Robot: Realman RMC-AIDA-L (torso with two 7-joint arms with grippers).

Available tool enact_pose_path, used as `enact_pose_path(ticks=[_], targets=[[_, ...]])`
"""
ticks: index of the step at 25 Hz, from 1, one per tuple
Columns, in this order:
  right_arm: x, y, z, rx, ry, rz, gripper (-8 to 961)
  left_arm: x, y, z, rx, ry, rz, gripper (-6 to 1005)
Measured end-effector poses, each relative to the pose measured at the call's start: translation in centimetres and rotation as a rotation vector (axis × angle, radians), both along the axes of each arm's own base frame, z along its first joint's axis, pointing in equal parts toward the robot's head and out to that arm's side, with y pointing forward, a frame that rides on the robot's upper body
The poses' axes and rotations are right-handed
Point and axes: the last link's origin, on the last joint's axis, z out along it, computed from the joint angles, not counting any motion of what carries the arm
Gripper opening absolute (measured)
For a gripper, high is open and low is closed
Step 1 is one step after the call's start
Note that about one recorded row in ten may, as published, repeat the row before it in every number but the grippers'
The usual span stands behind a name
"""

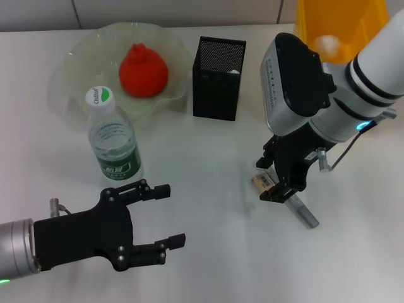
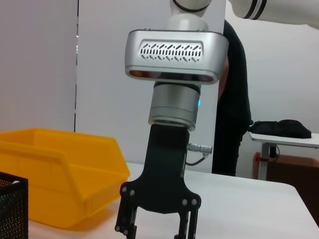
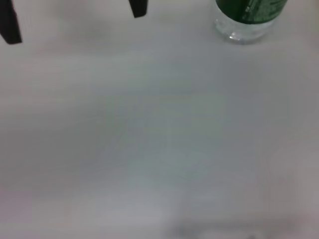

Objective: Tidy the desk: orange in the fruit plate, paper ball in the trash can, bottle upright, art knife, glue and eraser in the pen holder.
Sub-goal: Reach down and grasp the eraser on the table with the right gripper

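Note:
My right gripper (image 1: 275, 188) points down at the table right of centre, its fingers apart. A small tan eraser (image 1: 263, 182) lies at its fingertips; I cannot tell if they touch it. A grey art knife (image 1: 302, 211) lies on the table just beside it. The left wrist view shows this gripper (image 2: 155, 230) from the side, fingers spread. The orange (image 1: 143, 69) sits in the fruit plate (image 1: 82, 57). The bottle (image 1: 112, 139) stands upright. The black mesh pen holder (image 1: 219, 79) has something white inside. My left gripper (image 1: 169, 214) is open and empty at the front left.
A yellow bin (image 1: 341, 25) at the back right holds a white paper ball (image 1: 328, 44); the bin also shows in the left wrist view (image 2: 60, 174). The bottle's base (image 3: 244, 20) and two left fingertips (image 3: 138, 7) show in the right wrist view.

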Motion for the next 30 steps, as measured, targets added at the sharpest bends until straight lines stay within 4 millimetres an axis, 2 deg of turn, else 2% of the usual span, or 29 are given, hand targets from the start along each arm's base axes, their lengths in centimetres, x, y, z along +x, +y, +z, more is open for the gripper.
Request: enact_pose_path(ticks=[16, 23, 30], targets=[[1.0, 0.9, -1.2, 0.018, -0.012, -0.04, 631, 0.0, -0.1, -0.1, 0.0, -0.002, 0.001, 813], [1.0, 1.1, -1.3, 0.016, -0.017, -0.047, 504, 0.0, -0.1, 0.0, -0.001, -0.002, 0.001, 813], [1.1, 1.2, -1.3, 0.017, -0.022, -0.051, 471, 0.0, -0.1, 0.0, 0.0, -0.002, 0.001, 813]])
